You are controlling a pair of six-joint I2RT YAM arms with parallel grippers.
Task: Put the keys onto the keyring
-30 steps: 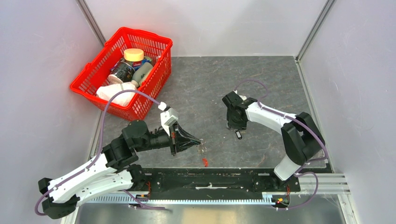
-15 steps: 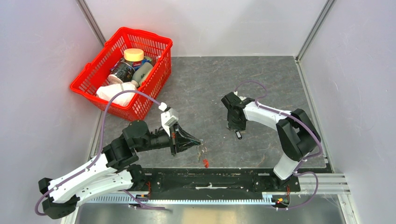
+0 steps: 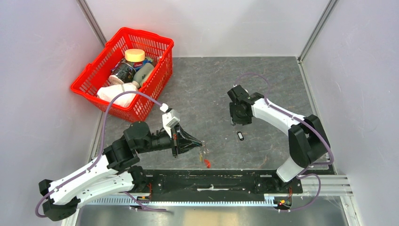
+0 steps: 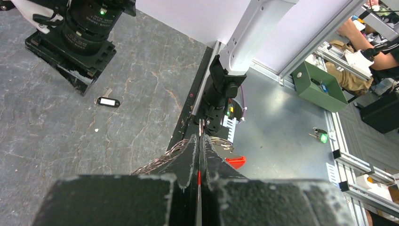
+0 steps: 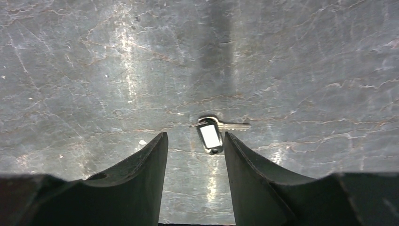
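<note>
Right gripper (image 5: 195, 141) lifted, one key (image 5: 210, 134) below

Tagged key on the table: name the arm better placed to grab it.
Right. The right gripper hangs open just above the tagged key; the left gripper is shut on the keyring.

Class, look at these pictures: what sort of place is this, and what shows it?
Probably a robotics lab cell: left arm and right arm bolted to a panel-walled table, with aluminium framing and a person beyond.
</note>
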